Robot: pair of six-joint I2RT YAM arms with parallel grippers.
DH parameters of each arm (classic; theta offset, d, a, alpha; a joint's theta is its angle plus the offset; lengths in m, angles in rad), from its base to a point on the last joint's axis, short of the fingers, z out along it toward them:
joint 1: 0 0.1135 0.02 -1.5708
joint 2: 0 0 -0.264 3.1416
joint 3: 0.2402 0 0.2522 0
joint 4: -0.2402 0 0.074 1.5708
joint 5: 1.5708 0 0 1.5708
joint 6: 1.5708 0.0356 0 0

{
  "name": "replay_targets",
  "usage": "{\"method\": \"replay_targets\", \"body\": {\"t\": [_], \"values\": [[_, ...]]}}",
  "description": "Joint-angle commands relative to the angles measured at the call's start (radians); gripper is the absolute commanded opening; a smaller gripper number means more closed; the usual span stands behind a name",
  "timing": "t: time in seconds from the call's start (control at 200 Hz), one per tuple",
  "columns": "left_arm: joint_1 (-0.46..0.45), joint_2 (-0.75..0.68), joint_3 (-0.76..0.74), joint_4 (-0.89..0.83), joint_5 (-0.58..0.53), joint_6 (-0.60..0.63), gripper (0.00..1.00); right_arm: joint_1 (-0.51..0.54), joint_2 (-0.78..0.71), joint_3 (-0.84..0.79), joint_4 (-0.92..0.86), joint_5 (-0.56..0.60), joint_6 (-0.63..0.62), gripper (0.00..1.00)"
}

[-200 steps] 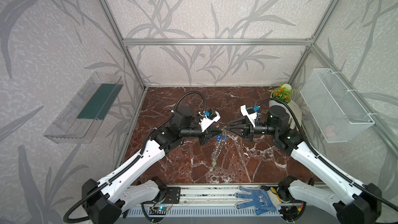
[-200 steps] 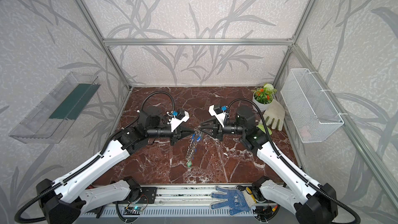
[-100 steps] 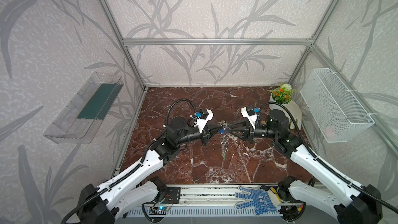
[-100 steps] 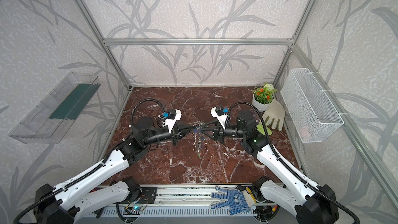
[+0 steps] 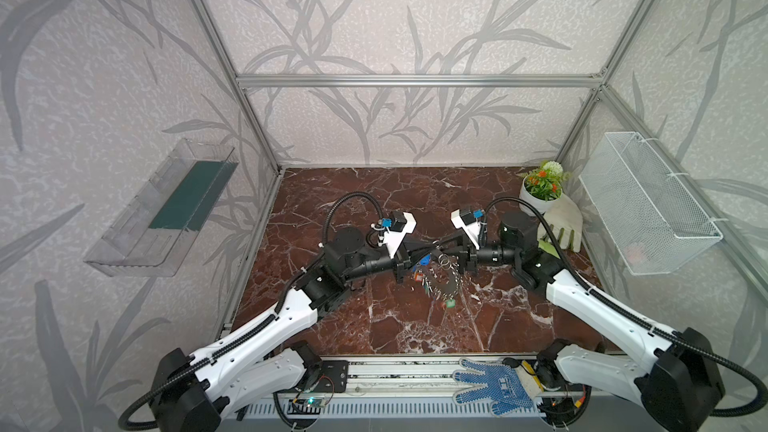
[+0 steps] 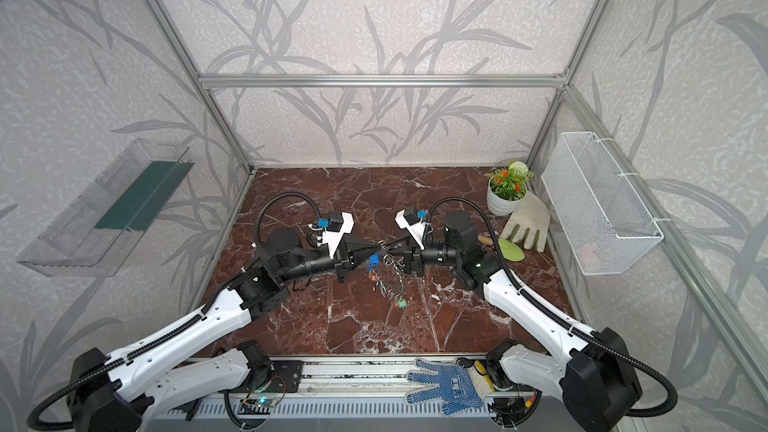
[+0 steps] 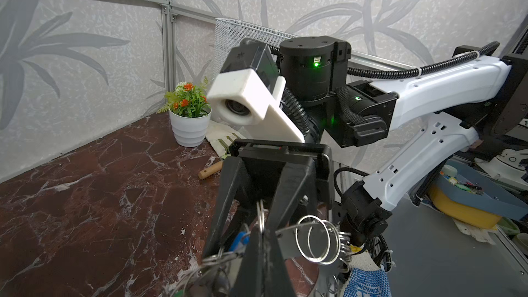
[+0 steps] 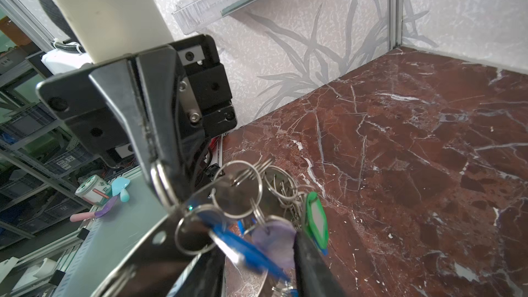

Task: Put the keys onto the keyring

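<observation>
The keyring [image 5: 446, 280] [image 6: 392, 280] hangs above the marble floor between the two arms, tilted, with many wire split rings round its rim. My left gripper [image 5: 434, 248] [image 6: 379, 248] [image 7: 263, 234] [image 8: 163, 192] is shut on one split ring at the keyring's top. The grey disc [image 7: 289, 242] shows just behind that pinch. The keys dangle from it with a blue tag [image 5: 423, 261] [image 8: 243, 250], a green tag [image 5: 450, 304] [image 8: 315, 221] and a purple tag [image 8: 274, 241]. My right gripper [image 5: 446, 249] [image 6: 390, 249] [image 8: 240, 224] faces the left one. Its fingers [image 7: 225, 195] stand apart on either side of the rings and the blue tag.
A potted plant [image 5: 540, 191] and a white glove [image 5: 561, 222] sit in the back right corner, with a green disc [image 6: 511, 249] beside them. A wire basket [image 5: 648, 205] hangs on the right wall, a clear shelf [image 5: 166, 209] on the left. A blue-dotted glove [image 5: 492, 384] lies on the front rail.
The hanging bunch of keys has swung toward the right arm. The left arm drew back and came forward again, still holding its ring. The right jaws have widened a little.
</observation>
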Motion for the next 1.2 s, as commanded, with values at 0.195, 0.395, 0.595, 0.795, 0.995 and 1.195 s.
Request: {"method": "replay_targets", "body": {"t": [0.195, 0.395, 0.595, 0.795, 0.995, 1.195], "values": [[-0.005, -0.039, 0.011, 0.041, -0.099, 0.04, 0.0, 0.008, -0.038, -0.007, -0.038, 0.044, -0.053, 0.19], [-0.005, -0.072, -0.012, 0.013, -0.127, 0.042, 0.0, 0.009, -0.082, -0.023, -0.087, 0.094, -0.069, 0.11], [-0.005, -0.091, -0.022, -0.025, -0.117, 0.045, 0.0, 0.008, -0.084, 0.008, -0.132, 0.133, -0.091, 0.03], [-0.005, -0.107, -0.041, -0.062, -0.09, 0.047, 0.0, 0.007, -0.099, 0.041, -0.18, 0.23, -0.106, 0.0], [-0.005, -0.112, -0.051, -0.077, -0.087, 0.052, 0.0, 0.006, -0.104, 0.054, -0.18, 0.224, -0.108, 0.0], [-0.005, -0.116, -0.051, -0.065, -0.098, 0.052, 0.0, 0.006, -0.105, 0.045, -0.186, 0.224, -0.107, 0.0]]}}
